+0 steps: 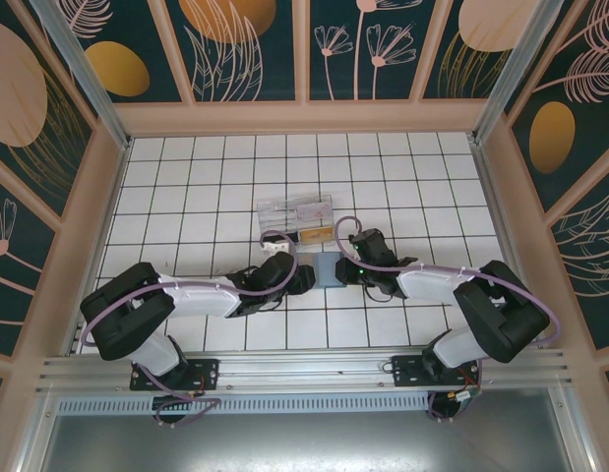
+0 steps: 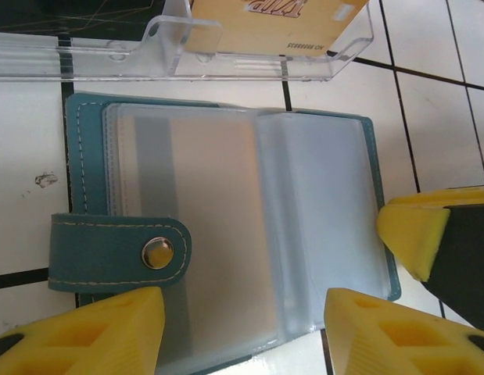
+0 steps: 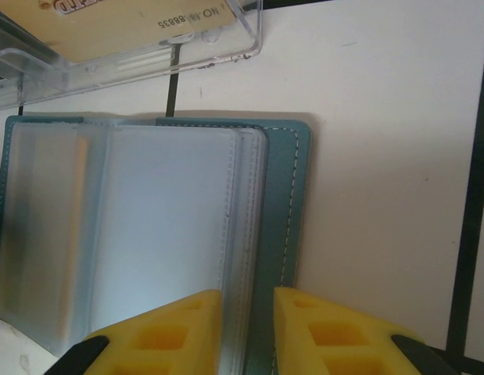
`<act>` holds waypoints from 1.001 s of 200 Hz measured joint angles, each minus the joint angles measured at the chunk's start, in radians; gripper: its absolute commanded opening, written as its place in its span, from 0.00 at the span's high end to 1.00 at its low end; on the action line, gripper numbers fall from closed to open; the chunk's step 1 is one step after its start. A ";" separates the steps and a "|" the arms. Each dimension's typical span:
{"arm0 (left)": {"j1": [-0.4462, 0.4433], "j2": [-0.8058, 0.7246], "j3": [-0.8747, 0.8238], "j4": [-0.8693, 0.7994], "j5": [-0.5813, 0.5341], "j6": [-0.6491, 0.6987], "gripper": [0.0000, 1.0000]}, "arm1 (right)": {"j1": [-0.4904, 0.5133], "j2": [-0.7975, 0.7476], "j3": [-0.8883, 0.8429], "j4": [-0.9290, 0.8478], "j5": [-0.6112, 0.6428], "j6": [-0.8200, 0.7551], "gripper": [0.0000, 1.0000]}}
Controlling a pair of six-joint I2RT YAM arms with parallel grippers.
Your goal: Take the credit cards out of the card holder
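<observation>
We see a flat, rectangular card holder (image 2: 81, 156) of teal stitched material lying open on the white tiled table (image 1: 186, 177), just in front of a clear plastic box (image 1: 296, 211) that holds a tan card (image 2: 265, 23). The left wrist view shows frosted plastic sleeves (image 2: 226, 219) and a strap (image 2: 93, 254) with a round metal snap (image 2: 157, 253). The right wrist view shows the stitched outer edge. The left claw (image 2: 243, 312) stands apart over the holder's near edge. The right claw (image 3: 248, 312) is pinched on the sleeves' edge.

Left arm (image 1: 201, 295) and right arm (image 1: 432, 285) extend low and converge at centre, tips near each other; left gripper (image 2: 243, 308) has fingers wide apart, right gripper (image 3: 248, 312) is pinched narrow on the card holder (image 3: 171, 226) sleeves.
</observation>
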 measured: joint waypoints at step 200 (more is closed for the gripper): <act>0.000 0.012 0.008 -0.061 -0.046 -0.017 0.46 | 0.000 0.004 0.000 0.000 -0.011 0.000 0.74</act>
